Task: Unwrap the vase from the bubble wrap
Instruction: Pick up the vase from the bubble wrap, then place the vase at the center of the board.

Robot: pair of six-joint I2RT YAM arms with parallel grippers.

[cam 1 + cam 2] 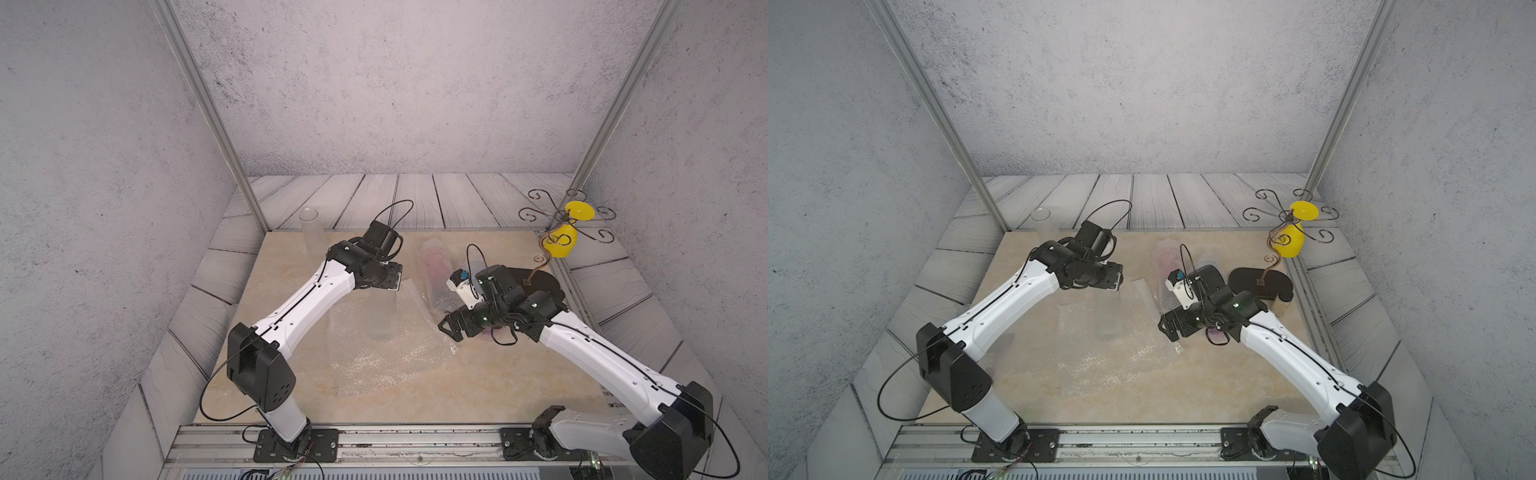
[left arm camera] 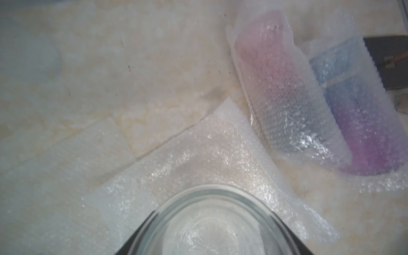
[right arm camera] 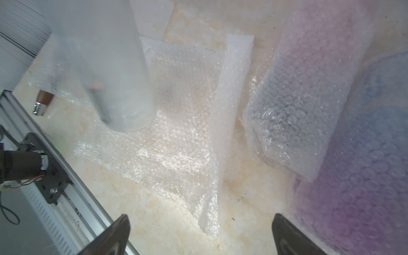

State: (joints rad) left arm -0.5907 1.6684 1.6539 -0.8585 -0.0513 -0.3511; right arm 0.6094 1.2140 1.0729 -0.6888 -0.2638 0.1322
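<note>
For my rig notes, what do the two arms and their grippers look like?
Both arms, left arm and right arm, have white shells with black joint housings and thin black cables looping outside. The left gripper and right gripper have dark, flat fingers.

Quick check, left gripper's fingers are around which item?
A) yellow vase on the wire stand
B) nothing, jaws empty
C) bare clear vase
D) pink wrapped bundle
C: in the left wrist view the left gripper has a finger on each side of the rim of the clear vase, which has no wrap on it. The pink bundle lies apart from it.
</note>
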